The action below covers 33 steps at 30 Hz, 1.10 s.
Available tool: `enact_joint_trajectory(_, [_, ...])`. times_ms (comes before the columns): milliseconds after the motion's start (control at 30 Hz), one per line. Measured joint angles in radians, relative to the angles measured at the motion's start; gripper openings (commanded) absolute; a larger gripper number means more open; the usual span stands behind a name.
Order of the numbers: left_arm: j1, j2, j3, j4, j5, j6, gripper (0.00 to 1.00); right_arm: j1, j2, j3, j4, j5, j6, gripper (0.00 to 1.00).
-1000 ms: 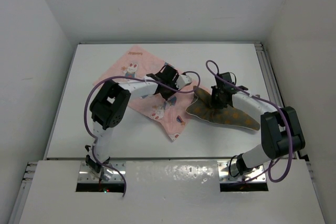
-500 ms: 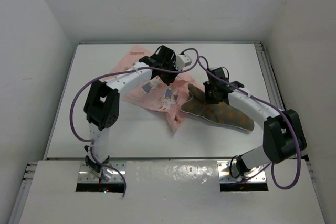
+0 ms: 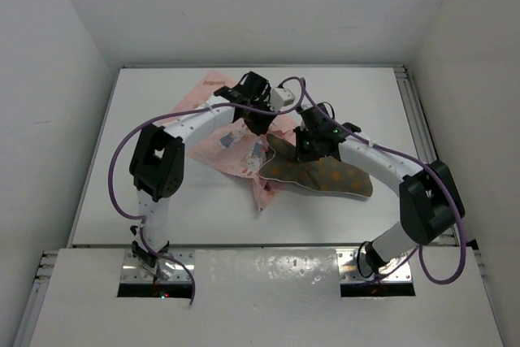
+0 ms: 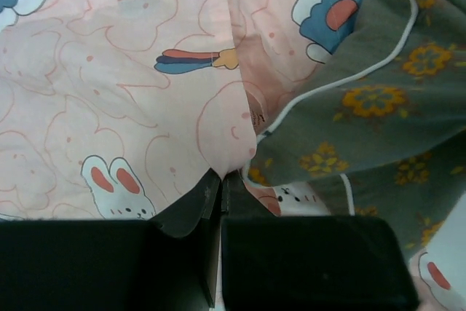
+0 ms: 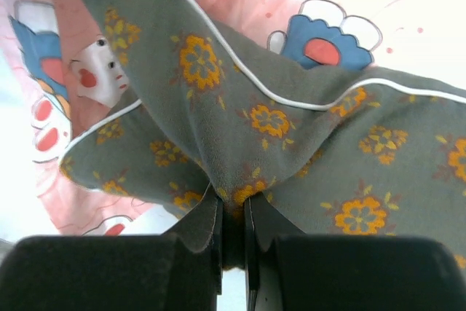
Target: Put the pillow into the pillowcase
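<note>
Left hand (image 4: 220, 180) is clenched on the pillowcase (image 4: 124, 85): the wrist view shows both fingers pressed together with a fold of the pink bunny-print cloth pinched at their tips. Right hand (image 5: 231, 205) is clenched on the pillow (image 5: 277, 118): a bunched ridge of the olive dotted fabric runs down into the narrow gap between its fingers. In the top view the two hands sit close together near the middle of the white surface (image 3: 366, 95), the left hand farther back and to the left of the right hand. Pillowcase lies rumpled on the surface, spread from the far left toward the centre, with one corner trailing toward the near edge. Pillow lies to its right, long axis running from the centre out to the right, its left end gripped by the right hand. That left end overlaps the pillowcase's right edge; the pillow's pale piping crosses pink cloth in both wrist views. Cannot tell whether the pillow's corner is inside the case opening or only on top of it. Most of the pillow is outside the pillowcase.
</note>
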Motion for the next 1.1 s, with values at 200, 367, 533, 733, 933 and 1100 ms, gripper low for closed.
enact_joint_trajectory(200, [0.003, 0.0, 0.0, -0.026, 0.071, -0.003, 0.0, -0.05, 0.12, 0.068, 0.048, -0.124, 0.025, 0.0])
enact_joint_trajectory(367, [0.001, -0.001, -0.002, -0.055, 0.14, 0.036, 0.0, -0.09, 0.19, 0.101, 0.121, -0.21, 0.089, 0.0])
enact_joint_trajectory(533, [0.001, -0.018, -0.031, -0.095, 0.15, 0.093, 0.0, -0.18, 0.156, 0.056, 0.251, -0.272, 0.221, 0.0])
enact_joint_trajectory(733, [0.001, -0.021, -0.019, -0.105, 0.13, 0.141, 0.0, -0.226, 0.093, 0.031, 0.282, -0.272, 0.286, 0.0])
enact_joint_trajectory(933, [0.0, -0.021, 0.098, -0.196, 0.169, 0.201, 0.0, -0.222, 0.053, 0.013, 0.309, -0.209, 0.314, 0.0])
enact_joint_trajectory(1100, [0.0, -0.021, 0.127, -0.276, 0.226, 0.3, 0.0, -0.22, 0.056, 0.013, 0.333, -0.155, 0.367, 0.0])
